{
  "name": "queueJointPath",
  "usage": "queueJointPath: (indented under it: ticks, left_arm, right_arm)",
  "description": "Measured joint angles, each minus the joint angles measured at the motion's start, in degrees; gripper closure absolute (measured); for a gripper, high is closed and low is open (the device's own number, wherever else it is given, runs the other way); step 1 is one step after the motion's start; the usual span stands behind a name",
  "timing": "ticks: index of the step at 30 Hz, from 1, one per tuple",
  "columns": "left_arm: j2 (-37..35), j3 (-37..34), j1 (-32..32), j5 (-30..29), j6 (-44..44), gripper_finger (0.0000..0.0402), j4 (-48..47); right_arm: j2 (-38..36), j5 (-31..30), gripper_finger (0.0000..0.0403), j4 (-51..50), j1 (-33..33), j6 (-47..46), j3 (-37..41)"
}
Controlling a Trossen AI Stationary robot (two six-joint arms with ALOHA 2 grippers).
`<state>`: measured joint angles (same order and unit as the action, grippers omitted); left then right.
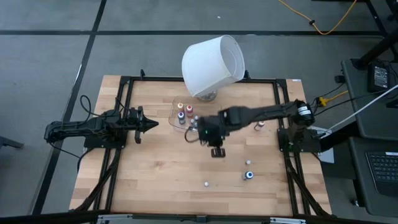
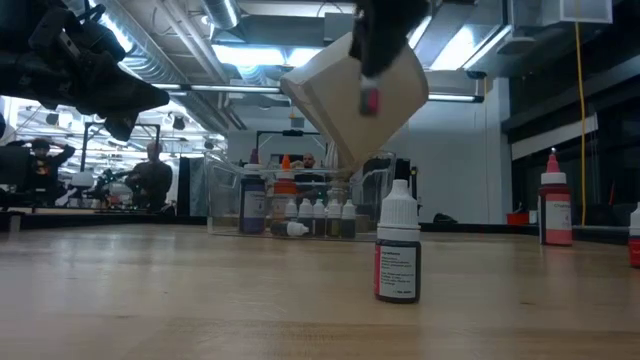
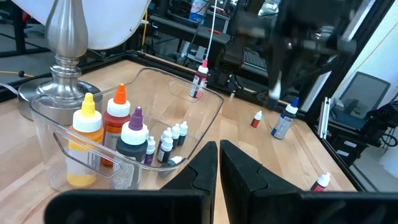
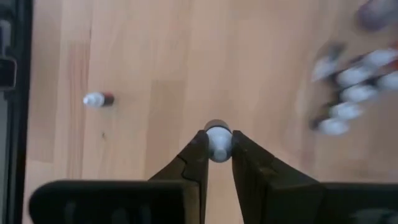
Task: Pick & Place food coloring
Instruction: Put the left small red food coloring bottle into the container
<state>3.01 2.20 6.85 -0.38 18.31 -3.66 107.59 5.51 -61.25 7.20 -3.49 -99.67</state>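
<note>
Several bottles sit in the tray; about 4 remain on the table. Right gripper clamps 1 bottle above mid-table; left gripper, closed, waits.

Grey floor (black-taped), bright ceiling lights, white wall.

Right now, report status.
Right gripper shut on small bottle, above table centre. Left gripper shut, idle beside tray. Nothing blocking.
</note>
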Motion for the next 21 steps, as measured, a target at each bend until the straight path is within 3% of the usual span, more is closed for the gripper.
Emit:
queueJointPath:
  ticks: [5,10,21]
  left_arm:
    - [0.0,0.0,0.0,0.0,0.0,0.0386,0.0]
    - [0.0,0.0,0.0,0.0,0.0,0.0386,0.0]
    - [0.0,0.0,0.0,-0.02,0.0,0.0386,0.0]
  right_arm:
    - [0.0,-0.75,0.0346,-3.75,-4.88,3.1,-6.44]
    - [0.0,-2.46,0.0346,-4.47,-10.56,4.88,-7.53]
    - [0.09,-2.9,0.0347,0.84,-18.87,4.38,4.62]
